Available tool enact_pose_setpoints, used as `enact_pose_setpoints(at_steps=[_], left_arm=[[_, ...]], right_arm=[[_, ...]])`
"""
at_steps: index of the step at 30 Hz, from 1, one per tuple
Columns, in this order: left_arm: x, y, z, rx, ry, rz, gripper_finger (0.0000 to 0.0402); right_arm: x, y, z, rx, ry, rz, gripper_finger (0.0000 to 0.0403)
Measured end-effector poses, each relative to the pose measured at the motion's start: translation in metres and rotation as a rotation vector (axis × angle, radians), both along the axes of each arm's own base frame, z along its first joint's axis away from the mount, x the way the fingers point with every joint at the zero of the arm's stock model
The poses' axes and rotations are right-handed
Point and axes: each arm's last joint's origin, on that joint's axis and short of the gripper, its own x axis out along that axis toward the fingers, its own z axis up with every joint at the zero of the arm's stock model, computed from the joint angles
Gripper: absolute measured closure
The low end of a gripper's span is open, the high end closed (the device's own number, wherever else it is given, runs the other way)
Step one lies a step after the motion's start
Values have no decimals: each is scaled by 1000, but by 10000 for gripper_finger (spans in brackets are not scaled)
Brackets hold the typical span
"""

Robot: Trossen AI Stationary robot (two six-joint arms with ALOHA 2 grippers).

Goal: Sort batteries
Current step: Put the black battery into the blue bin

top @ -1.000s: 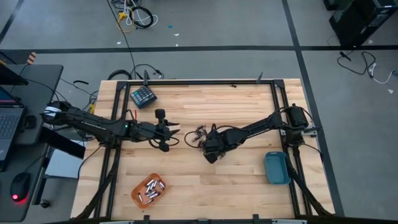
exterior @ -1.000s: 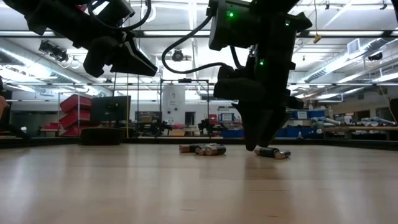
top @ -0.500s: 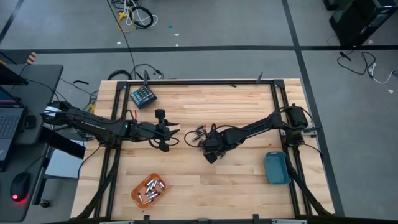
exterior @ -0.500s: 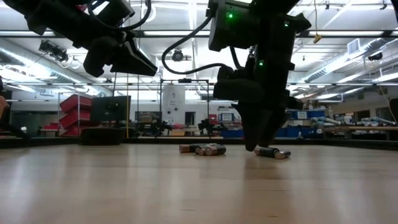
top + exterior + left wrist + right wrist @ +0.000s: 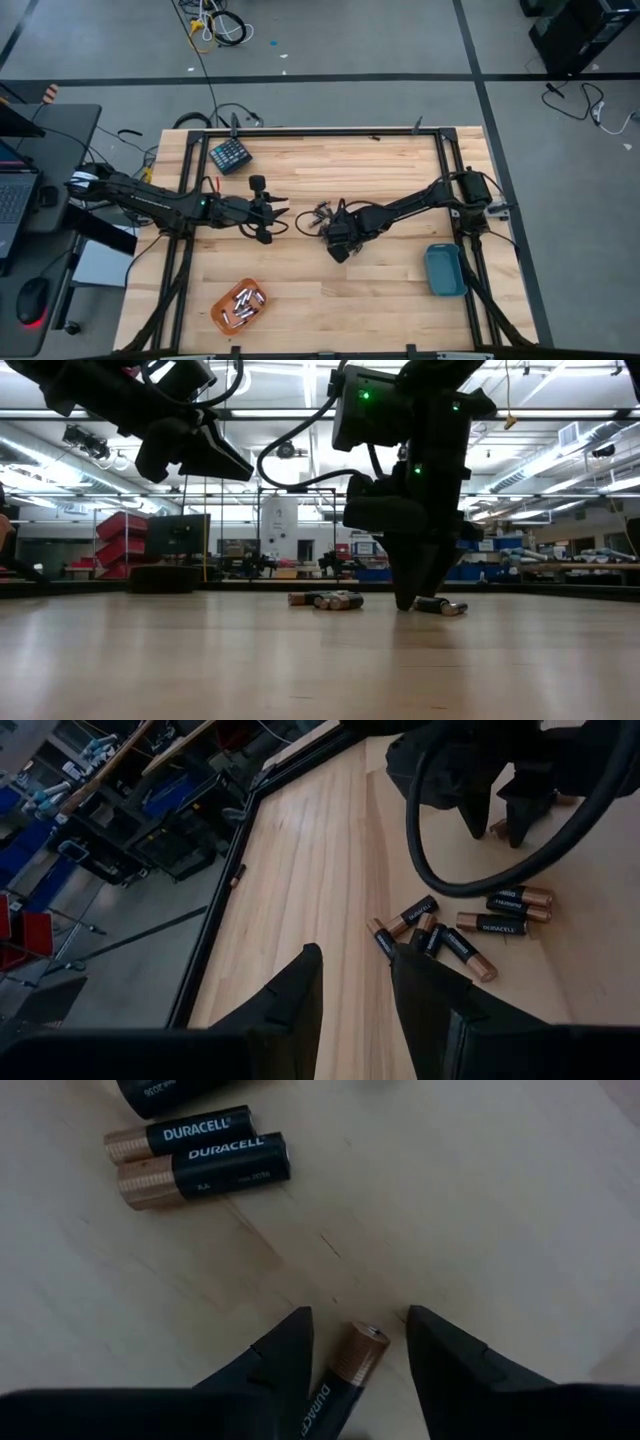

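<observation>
- Right gripper: we find it low over the middle of the table, its two dark fingers spread and standing on either side of one battery that lies flat on the wood. We see a gap on both sides of the cell's copper end, so the jaws stand open around it and not clamped.
- In the low view, the right gripper reaches down to the tabletop, just beside a battery lying there.
- Left gripper: we locate it left of the table's middle, raised above the surface and pointing at the loose pile. Its fingers are parted with nothing between them.
- Loose batteries: a small cluster lies near the middle of the table, between the two grippers. The left wrist view shows several black-and-copper cells lying at mixed angles, some touching.
- Two further batteries lie side by side and touching, near the right gripper.
- Orange tray: it sits near the front edge of the table, toward the left corner, with a number of batteries inside.
- Blue tray: it sits by the right edge of the table.
- Dark calculator: it lies near the far left corner.
</observation>
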Motion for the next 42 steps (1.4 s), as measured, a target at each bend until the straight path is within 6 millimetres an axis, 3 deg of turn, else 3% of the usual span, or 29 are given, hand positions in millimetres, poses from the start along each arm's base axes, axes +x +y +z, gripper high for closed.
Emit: enact_pose_setpoints(at_steps=[14, 22, 28, 35, 42], left_arm=[[0, 0, 0, 1, -2, 0, 282], [0, 0, 0, 0, 0, 0, 282], [0, 0, 0, 0, 0, 0, 282], [0, 0, -1, -3, 10, 2, 282], [-1, 0, -1, -5, 11, 3, 282]], right_arm=[[4, -9, -1, -19, -23, 14, 399], [3, -18, 7, -24, -39, 17, 402], [-1, -22, 31, -102, -87, 93, 402], [-3, 8, 48, -80, -154, 328, 392], [-4, 40, 41, -23, -174, 364, 313]])
